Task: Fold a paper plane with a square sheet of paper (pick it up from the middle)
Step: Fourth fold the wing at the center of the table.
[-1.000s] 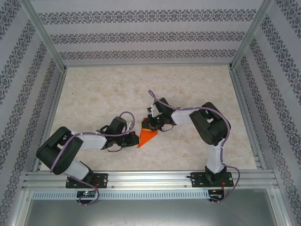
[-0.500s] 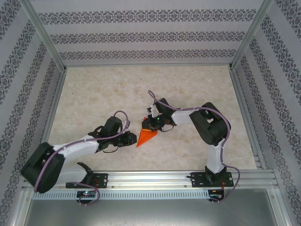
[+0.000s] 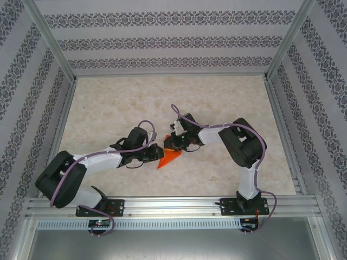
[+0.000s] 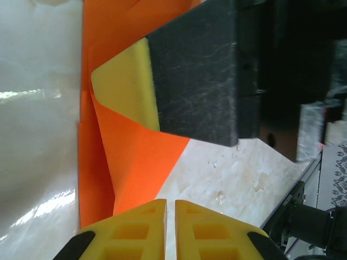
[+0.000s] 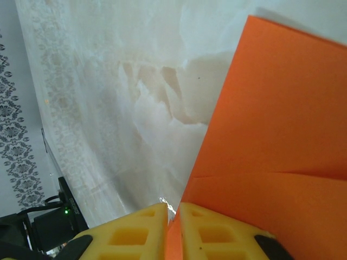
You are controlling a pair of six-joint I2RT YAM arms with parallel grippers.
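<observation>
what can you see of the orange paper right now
The orange paper is thin, plain, bright and partly folded. From above it reads as a narrow triangle pointing toward the near edge of the table, between the two arms. The wrist views show overlapping layers with sharp creases. The right gripper is shut on one edge. The left gripper is nearly shut above the table beside a folded flap; it is not pinching the paper.

Both arms reach inward, elbows bent, tips nearly meeting.
Left gripper [image 3: 155, 153]: jaws almost closed. Right gripper [image 3: 173, 145]: pinching the orange paper [image 3: 169, 157].
</observation>
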